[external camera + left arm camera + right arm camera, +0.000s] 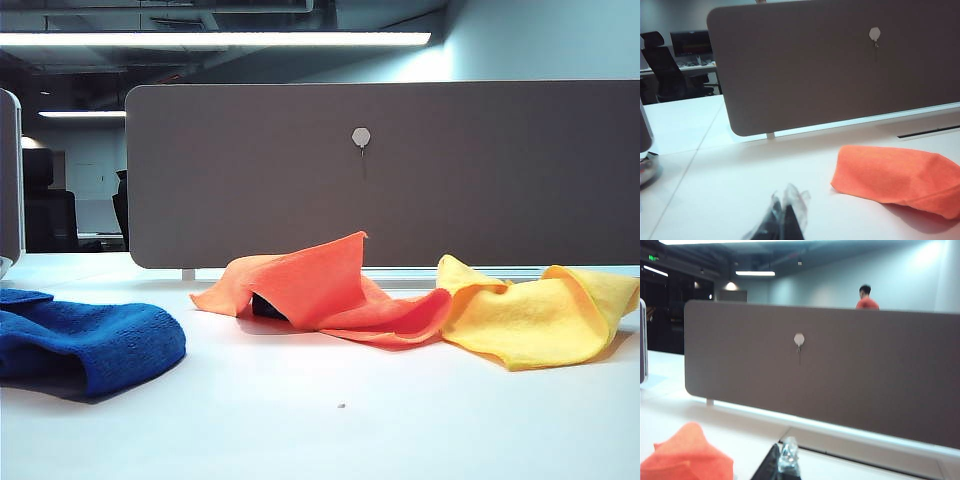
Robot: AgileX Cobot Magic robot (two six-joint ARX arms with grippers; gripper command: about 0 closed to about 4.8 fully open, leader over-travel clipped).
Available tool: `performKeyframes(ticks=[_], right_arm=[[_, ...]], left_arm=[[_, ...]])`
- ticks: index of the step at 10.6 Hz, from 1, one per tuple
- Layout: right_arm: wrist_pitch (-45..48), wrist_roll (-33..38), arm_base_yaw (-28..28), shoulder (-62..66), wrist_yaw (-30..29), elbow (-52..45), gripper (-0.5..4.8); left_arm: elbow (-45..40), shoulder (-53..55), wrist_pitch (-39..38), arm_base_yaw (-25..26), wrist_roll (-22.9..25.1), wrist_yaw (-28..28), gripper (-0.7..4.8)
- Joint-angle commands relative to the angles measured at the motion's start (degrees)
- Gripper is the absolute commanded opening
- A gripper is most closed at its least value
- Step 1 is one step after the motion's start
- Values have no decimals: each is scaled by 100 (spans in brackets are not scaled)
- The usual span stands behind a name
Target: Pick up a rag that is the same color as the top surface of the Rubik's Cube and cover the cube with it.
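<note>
The orange rag lies tented in the middle of the white table. A small dark piece at its near left edge is all that shows of the Rubik's Cube beneath it. Neither gripper appears in the exterior view. In the left wrist view my left gripper hangs above bare table, shut and empty, with the rag lying off to one side. My right gripper has its fingertips together with nothing between them, and a peak of the rag sits beside it.
A thick blue towel lies at the left front. A yellow cloth touches the rag's right end. A grey partition closes off the far side of the table. A person in red stands behind it.
</note>
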Motion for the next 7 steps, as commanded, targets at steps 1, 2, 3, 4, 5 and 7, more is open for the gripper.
performKeyframes(ticks=[1, 2, 3, 4, 5, 7], right_arm=[[352, -15, 0, 2, -35, 26, -1], [352, -13, 0, 2, -39, 35, -1], [352, -15, 0, 2, -101, 37, -1], [306, -15, 0, 2, -142, 37, -1], [299, -15, 0, 2, -140, 37, -1], [258, -15, 0, 2, -140, 33, -1]], left_arm=[[70, 7, 144, 151, -151, 31, -6], [70, 7, 162, 227, -153, 168, -6], [70, 7, 190, 284, -153, 273, -6], [66, 9, 210, 420, -275, 422, -6], [59, 9, 146, 544, -306, 415, -5], [28, 9, -79, 1029, -562, 951, -6]])
